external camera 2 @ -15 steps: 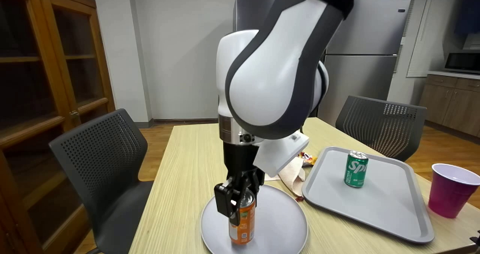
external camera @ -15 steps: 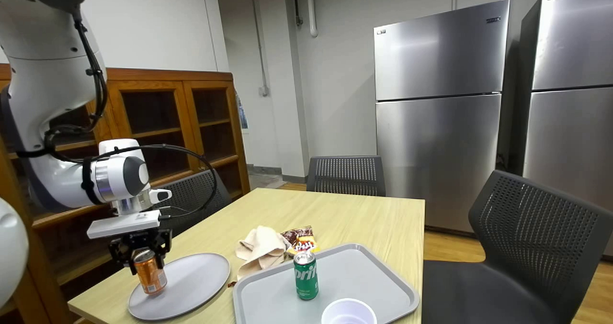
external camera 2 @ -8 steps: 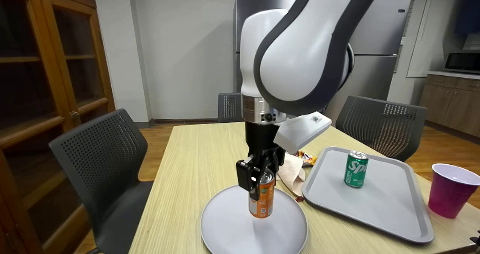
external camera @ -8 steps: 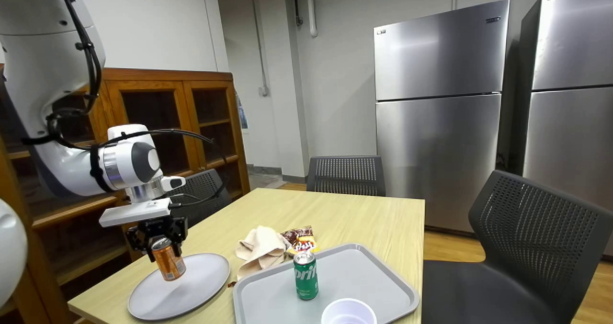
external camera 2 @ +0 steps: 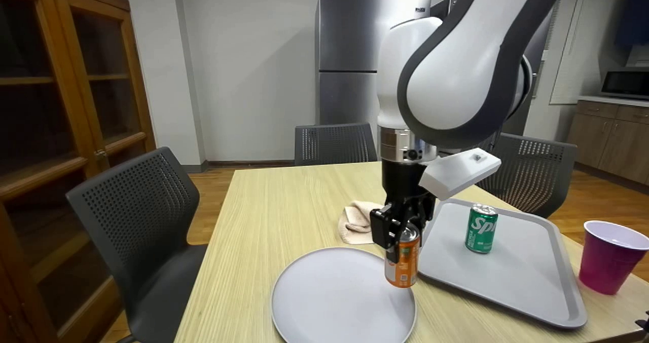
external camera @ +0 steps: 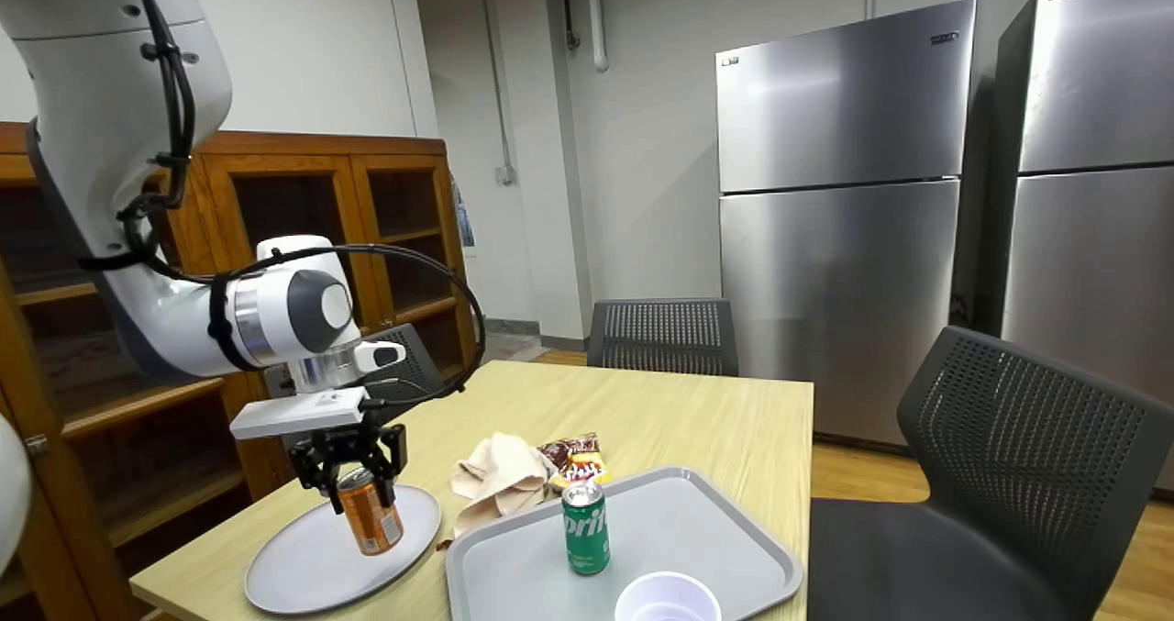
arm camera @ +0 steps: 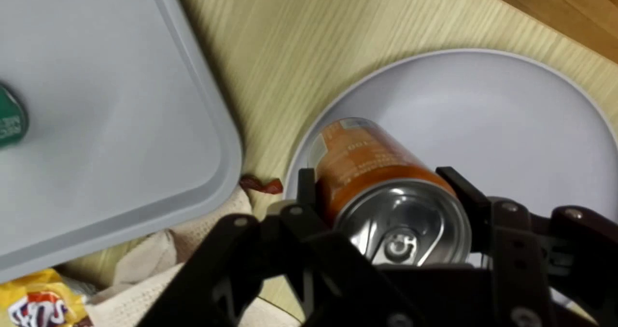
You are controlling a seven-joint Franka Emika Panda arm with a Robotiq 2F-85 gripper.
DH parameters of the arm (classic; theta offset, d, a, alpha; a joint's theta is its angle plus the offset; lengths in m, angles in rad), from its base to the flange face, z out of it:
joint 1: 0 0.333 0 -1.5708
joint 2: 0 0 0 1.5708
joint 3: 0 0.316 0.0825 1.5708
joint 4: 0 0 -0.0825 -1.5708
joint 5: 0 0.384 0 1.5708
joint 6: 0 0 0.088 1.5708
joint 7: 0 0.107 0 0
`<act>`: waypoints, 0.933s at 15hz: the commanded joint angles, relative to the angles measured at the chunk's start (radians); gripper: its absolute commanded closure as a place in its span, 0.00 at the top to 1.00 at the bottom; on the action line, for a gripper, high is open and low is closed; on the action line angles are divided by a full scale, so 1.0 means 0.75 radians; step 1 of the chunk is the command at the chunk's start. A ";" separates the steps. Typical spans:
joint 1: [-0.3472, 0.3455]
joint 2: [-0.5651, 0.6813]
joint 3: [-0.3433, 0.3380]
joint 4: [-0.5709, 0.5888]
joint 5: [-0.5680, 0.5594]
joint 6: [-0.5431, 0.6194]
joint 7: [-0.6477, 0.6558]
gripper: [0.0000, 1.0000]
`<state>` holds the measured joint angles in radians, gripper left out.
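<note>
In the wrist view's lower centre, the claw (arm camera: 377, 178) clasps a tilted orange can (arm camera: 381, 165), apparently airborne; dipping could knock the plate (arm camera: 507, 124).

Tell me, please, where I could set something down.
The table looks bare between snack bag and far chair, likewise the tray around the green can. It is crowded by the cloth and where the gripper holds the orange can over the plate.
</note>
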<state>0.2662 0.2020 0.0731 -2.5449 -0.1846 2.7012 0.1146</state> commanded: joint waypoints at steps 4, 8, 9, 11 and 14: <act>-0.153 -0.073 -0.043 -0.088 0.024 0.001 -0.026 0.38; -0.222 -0.068 -0.092 -0.084 0.011 -0.003 -0.050 0.38; -0.234 -0.065 -0.102 -0.079 0.010 -0.006 -0.053 0.38; -0.263 -0.063 -0.122 -0.081 0.013 0.001 -0.070 0.38; -0.306 -0.058 -0.154 -0.082 0.014 0.003 -0.089 0.38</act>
<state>0.0700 0.1944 -0.0296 -2.5868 -0.1799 2.7026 0.0856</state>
